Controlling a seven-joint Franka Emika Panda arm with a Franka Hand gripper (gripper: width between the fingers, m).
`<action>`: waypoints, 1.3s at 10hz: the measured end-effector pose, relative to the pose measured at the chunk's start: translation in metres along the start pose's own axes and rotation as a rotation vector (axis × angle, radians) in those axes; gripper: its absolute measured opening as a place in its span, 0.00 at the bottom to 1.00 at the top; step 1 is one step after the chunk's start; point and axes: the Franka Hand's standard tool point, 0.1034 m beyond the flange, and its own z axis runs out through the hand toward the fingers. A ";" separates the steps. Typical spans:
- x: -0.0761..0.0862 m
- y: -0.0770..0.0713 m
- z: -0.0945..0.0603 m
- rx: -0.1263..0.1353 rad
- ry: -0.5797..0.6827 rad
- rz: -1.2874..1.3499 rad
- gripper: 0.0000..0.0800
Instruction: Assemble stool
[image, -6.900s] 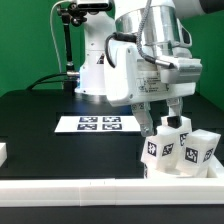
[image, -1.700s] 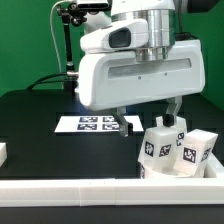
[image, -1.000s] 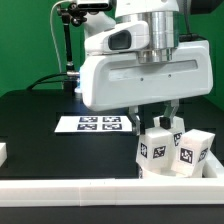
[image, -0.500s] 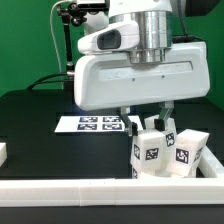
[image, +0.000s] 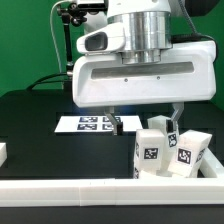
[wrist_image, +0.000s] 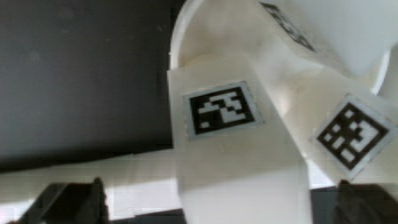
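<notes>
Two tagged legs directly beneath tool, between spread fingers; tool released, gripping nothing.

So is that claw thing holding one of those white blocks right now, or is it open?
Gripper: fingers spread open, straddling the white blocks, gripping nothing.

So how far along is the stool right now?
Late. Done: the tagged white blocks are bunched together by the front rail on the exterior view's right. In hand: nothing; the gripper is open, hovering over that cluster. Left: the three legs are set in the round seat, so only screwing in the last leg fully remains.
</notes>
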 end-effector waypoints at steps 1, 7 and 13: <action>0.000 0.001 0.000 0.000 0.000 0.031 0.81; -0.001 -0.003 0.001 0.000 -0.003 0.012 0.68; 0.000 0.003 0.001 -0.001 -0.002 0.066 0.42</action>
